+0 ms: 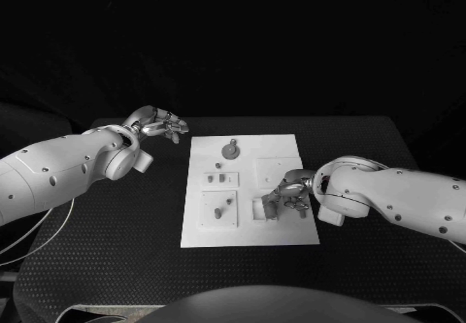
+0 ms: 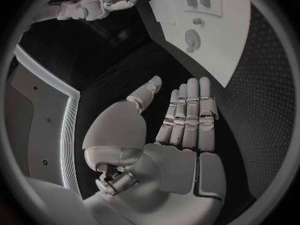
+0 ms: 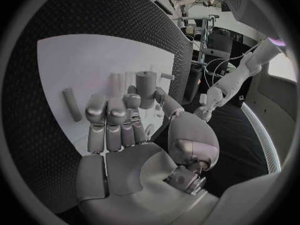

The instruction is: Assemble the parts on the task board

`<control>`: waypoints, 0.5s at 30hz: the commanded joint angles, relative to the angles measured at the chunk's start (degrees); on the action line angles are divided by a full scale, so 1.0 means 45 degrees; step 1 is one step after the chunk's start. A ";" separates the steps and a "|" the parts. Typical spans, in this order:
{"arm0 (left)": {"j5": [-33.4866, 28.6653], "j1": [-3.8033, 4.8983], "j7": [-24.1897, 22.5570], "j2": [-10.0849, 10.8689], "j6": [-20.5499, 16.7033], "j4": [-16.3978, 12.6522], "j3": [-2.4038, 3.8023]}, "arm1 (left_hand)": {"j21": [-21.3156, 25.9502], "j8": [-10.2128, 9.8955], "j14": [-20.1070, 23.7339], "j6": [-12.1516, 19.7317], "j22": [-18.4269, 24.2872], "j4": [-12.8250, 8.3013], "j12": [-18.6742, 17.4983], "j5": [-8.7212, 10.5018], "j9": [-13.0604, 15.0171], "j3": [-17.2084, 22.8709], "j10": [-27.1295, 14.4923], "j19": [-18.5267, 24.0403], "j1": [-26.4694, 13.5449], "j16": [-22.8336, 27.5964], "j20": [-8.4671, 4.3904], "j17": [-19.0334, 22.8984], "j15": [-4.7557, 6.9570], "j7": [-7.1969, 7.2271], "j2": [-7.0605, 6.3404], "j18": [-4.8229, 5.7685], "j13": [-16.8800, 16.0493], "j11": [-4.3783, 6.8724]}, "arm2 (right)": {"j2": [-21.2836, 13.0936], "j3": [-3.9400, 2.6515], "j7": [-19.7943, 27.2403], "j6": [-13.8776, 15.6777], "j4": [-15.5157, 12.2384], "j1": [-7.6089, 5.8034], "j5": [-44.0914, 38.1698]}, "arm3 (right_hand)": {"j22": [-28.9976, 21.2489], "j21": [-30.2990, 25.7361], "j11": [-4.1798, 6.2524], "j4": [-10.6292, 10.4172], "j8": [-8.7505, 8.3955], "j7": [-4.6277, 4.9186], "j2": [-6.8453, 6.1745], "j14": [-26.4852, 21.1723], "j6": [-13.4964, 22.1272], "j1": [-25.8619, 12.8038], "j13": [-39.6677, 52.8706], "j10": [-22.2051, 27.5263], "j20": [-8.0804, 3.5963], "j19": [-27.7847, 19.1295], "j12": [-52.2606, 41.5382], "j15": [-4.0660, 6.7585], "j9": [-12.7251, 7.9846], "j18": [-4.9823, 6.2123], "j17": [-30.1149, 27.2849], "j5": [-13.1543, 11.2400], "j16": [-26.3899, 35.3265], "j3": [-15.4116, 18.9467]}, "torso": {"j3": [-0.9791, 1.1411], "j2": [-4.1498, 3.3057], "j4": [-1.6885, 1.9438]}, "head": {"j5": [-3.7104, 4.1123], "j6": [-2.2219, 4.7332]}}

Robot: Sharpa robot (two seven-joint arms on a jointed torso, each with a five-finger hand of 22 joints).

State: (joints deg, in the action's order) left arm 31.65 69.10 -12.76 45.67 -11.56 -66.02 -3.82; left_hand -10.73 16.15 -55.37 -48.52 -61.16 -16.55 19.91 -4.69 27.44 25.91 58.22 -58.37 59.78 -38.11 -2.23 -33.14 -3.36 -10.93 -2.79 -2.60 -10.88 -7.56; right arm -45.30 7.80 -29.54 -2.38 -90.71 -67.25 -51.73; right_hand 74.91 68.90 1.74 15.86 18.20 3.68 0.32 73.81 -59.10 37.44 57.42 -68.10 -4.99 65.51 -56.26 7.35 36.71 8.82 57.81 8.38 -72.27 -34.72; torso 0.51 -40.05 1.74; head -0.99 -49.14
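The white task board (image 1: 250, 235) lies in the middle of the black table. Small grey parts stand in its left half, with a round grey part (image 1: 231, 151) near the far edge. My right hand (image 1: 291, 192) hovers low over the board's right side, fingers curled. In the right wrist view its thumb and a finger close on either side of an upright grey cylinder (image 3: 145, 87). A grey rod (image 3: 71, 104) lies flat on the board (image 3: 75, 60) beside the fingers. My left hand (image 1: 155, 124) is off the board's far left corner, flat and holding nothing (image 2: 181, 130).
A raised white block (image 1: 277, 168) and a slotted block (image 1: 260, 208) sit on the board's right half, next to my right hand. Bare black table surrounds the board on all sides. A pale cable (image 1: 39, 229) runs under my left arm.
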 commanded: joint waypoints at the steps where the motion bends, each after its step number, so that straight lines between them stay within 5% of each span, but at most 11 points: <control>1: -0.0084 0.0029 -0.0063 -0.0010 0.0151 -0.0039 0.0008 | -0.0057 0.0042 -0.0020 -0.0032 -0.0021 0.0007 0.0070 -0.0036 -0.0015 -0.0028 -0.0017 -0.0073 -0.0129 0.0013 -0.0027 -0.0017 0.0005 0.0089 -0.0038 -0.0216 -0.0014 0.0017 | 0.0170 -0.0002 -0.0098 0.0008 0.0089 -0.0003 0.0604 | 0.0139 -0.0053 0.0072 0.0112 -0.0004 0.0130 0.0549 -0.0004 -0.0222 0.0482 -0.0011 -0.0022 0.0076 -0.0023 0.0050 0.0090 -0.0020 0.1374 -0.0021 0.0072 0.0046 -0.0053 | 0.0000 0.0002 0.0009 | -0.0010 -0.0023; 15: -0.0084 0.0047 -0.0062 0.0009 0.0136 -0.0052 0.0008 | -0.0056 0.0046 -0.0019 -0.0032 -0.0028 0.0011 0.0078 -0.0041 -0.0019 -0.0024 -0.0023 -0.0073 -0.0134 0.0020 -0.0026 -0.0030 0.0005 0.0088 -0.0044 -0.0213 -0.0020 0.0016 | 0.0790 0.0097 -0.0180 -0.0058 0.0772 0.0000 -0.0145 | 0.0132 -0.0064 0.0071 0.0077 -0.0030 0.0132 0.0557 -0.0004 -0.0226 0.0421 -0.0021 -0.0017 0.0095 -0.0023 0.0059 0.0093 -0.0037 0.1374 -0.0017 0.0076 0.0056 -0.0059 | 0.0011 -0.0001 0.0012 | -0.0072 -0.0086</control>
State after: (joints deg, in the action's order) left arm 31.64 69.21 -12.71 45.71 -11.54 -66.08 -3.82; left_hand -10.73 16.15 -55.37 -48.52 -61.20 -16.55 19.91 -4.69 27.44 25.91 58.22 -58.37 59.67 -38.11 -2.23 -33.19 -3.36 -10.93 -2.91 -2.45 -10.87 -7.56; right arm -41.88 8.22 -30.15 -2.17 -87.29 -67.26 -50.86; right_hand 74.91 68.90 1.68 16.12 18.00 3.69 0.31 73.89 -59.09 37.45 57.41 -68.16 -4.99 65.52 -56.26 7.30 36.44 8.93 57.82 8.55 -72.27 -34.95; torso 0.51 -40.04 1.85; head -1.20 -49.49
